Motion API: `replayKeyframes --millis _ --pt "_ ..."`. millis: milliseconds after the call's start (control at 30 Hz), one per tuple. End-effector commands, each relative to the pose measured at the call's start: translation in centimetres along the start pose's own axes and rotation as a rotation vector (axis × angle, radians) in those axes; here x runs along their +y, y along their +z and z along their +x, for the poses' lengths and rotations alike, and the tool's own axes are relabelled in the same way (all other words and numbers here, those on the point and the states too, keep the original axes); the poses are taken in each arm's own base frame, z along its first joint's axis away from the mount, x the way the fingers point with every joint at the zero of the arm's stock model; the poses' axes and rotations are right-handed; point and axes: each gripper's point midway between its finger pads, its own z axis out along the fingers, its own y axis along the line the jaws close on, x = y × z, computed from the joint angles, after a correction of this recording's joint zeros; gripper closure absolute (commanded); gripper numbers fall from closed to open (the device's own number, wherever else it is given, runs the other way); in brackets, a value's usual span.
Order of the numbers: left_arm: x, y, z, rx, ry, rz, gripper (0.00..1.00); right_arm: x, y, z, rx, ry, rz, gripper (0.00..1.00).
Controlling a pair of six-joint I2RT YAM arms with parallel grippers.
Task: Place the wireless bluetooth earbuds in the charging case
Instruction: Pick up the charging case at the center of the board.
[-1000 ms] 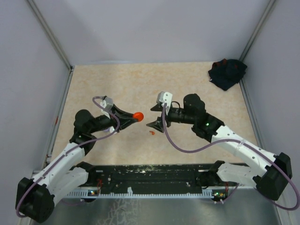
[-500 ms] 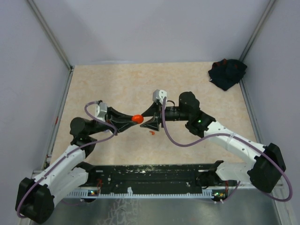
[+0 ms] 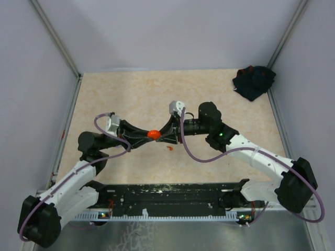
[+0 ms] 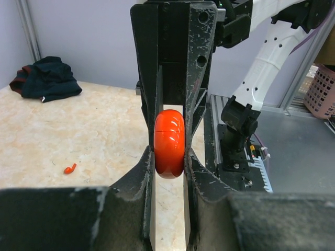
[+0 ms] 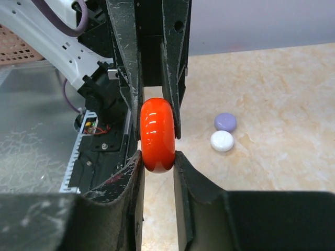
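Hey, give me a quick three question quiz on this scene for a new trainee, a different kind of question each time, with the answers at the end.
1. True or false: the red case lies on the table.
2. Of the left tool and the right tool, which pinch the red case? A, left only; B, right only; C, both.
3. What tiny red thing lies loose on the table?

Key
1. False: it is held off the table, between the tools.
2. C.
3. An earbud.
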Motion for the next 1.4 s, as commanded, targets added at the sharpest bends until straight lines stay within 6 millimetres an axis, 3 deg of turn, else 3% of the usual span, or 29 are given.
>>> replayKeyframes --millis 0,67,267,533,933,1367 --pt "-0.6 0.0 -0.3 -0.008 0.026 0.033 0.95 0.1 0.0 -3.1 -0.057 -0.074 -0.022 0.87" --pt "-0.6 0.0 -0.2 -0.001 0.029 0.032 0.94 0.2 -0.1 -3.2 -0.047 -0.076 -0.020 0.99" --pt "-0.2 0.0 0.6 0.075 0.032 0.037 0.78 0.0 -0.8 -3.0 0.032 -0.082 0.013 1.00" --pt "-0.1 -0.2 0.9 0.118 0.070 0.031 0.64 -0.7 -2.1 -1.2 0.235 -0.025 0.065 1.00" --pt "-0.6 -0.1 1.3 0.132 0.035 0.075 0.56 -0.1 -1.6 -0.1 0.363 -0.008 0.034 1.00" --pt "-0.4 -0.1 1.3 0.133 0.043 0.062 0.55 0.2 -0.6 0.5 0.427 0.001 0.008 1.00"
